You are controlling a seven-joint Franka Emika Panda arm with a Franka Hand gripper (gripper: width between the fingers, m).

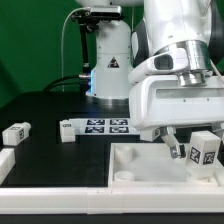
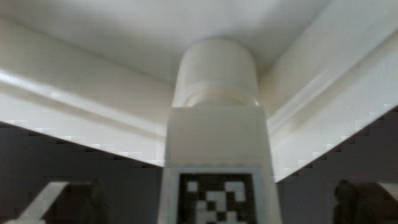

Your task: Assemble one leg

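A leg (image 1: 206,150), a stubby white block with a black-and-white tag, stands upright at the near right corner of the large white square piece (image 1: 130,165). In the wrist view the leg (image 2: 217,130) runs down into the corner of that piece (image 2: 71,80), tag face nearest the camera. My gripper (image 1: 193,150) is tilted over it. The dark fingers (image 2: 54,203) stand on either side of the leg with a gap on each side, so the gripper (image 2: 210,208) is open around the leg.
The marker board (image 1: 100,126) lies behind the square piece. Another tagged leg (image 1: 15,132) lies at the exterior view's left, with a white part (image 1: 5,160) at the left edge. A white stand with a light (image 1: 108,60) is at the back.
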